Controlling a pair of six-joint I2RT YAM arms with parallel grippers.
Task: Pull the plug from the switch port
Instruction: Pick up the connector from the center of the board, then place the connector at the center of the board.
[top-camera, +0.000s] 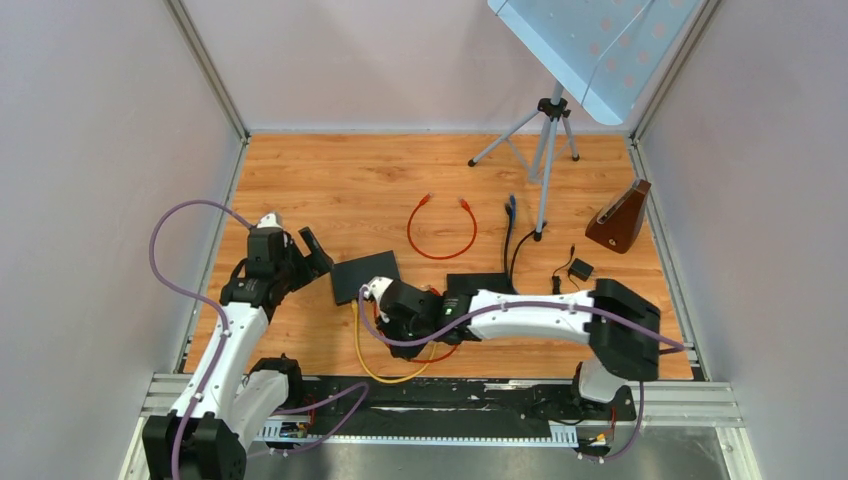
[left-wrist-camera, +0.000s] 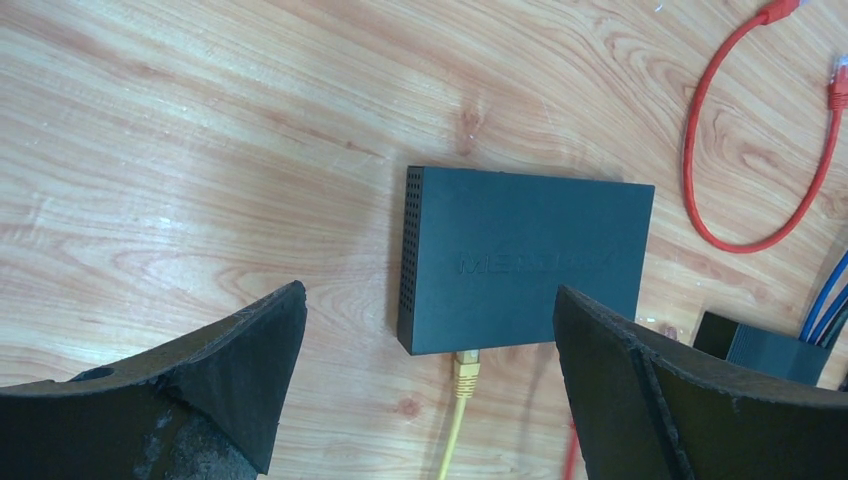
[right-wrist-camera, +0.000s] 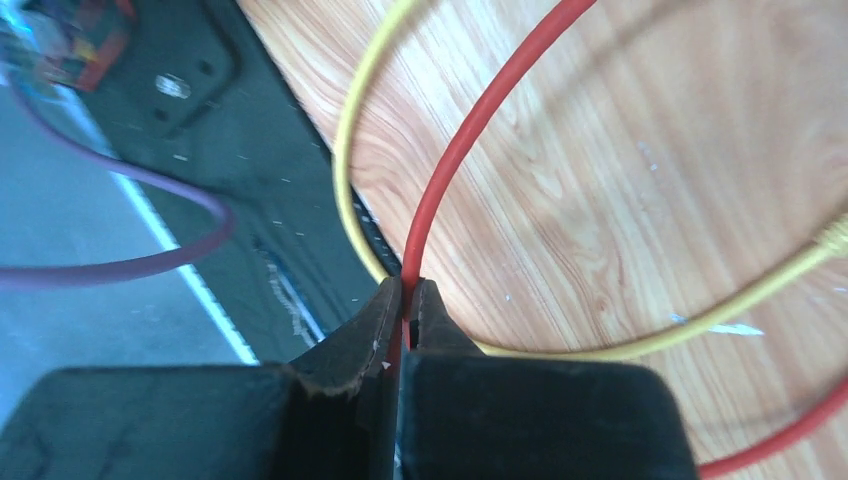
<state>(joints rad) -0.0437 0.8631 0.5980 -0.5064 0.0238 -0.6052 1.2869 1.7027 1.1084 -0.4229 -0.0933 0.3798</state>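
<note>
Two arms over the wooden table (left-wrist-camera: 200, 150), and two very different hands. The left pincer (left-wrist-camera: 430, 305) is spread wide and released, with nothing between its two fingers (left-wrist-camera: 250, 380) but air. Straight ahead of it, framed between those fingers, lies the black switch (left-wrist-camera: 525, 255), flat on the table. One yellow plug (left-wrist-camera: 465, 372) sits in the port on the switch's edge nearest the pincer, fully seated, and its single yellow cable (right-wrist-camera: 350, 130) trails back toward the arms.

Over to the right pincer (right-wrist-camera: 408, 300): it is clenched tight on a red cable (right-wrist-camera: 470, 140), which rises out from between its tips, while the yellow one loops just behind, close to the tips (whether it touches them, I can't tell).

Count the reds: two. One is in that grip, and a second loose red cable (left-wrist-camera: 688, 150) is curled in an open loop beyond and right of the left pincer, both its ends free.

Black boxes: two as well. The second box (left-wrist-camera: 770, 350) sits off to the left pincer's right, with blue cables (left-wrist-camera: 825, 305) at its side, too bunched at the frame edge to count.
</note>
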